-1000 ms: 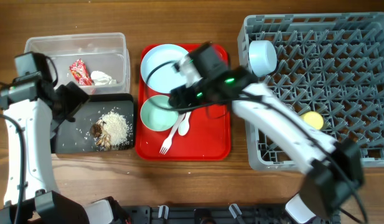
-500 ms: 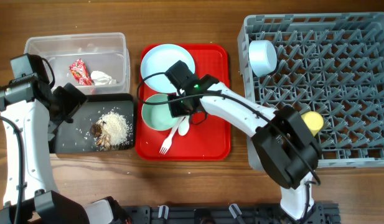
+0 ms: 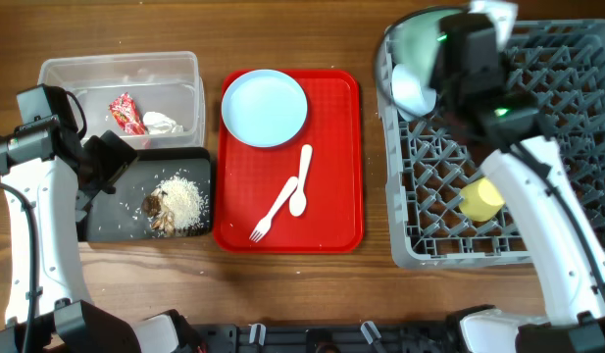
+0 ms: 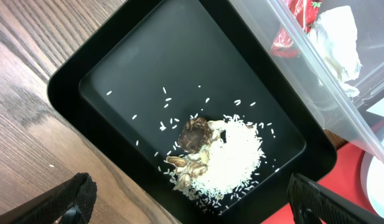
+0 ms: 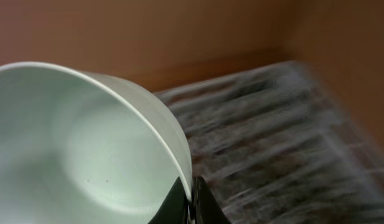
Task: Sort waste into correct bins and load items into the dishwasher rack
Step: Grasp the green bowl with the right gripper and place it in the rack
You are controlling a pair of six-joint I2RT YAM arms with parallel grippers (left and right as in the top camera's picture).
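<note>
Even bright light; motion-blurred right wrist view.

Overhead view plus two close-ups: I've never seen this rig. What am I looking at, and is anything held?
Two robot arms work a table. The wide picture looks down from above; each close-up comes from a camera on one wrist. The left pincer hangs open, empty, over the black tray of rice, beside the clear tub holding a red wrapper and tissue. The right pincer grips a green bowl by its rim above the grey rack. A plate, fork and spoon lie on the red tray.
</note>
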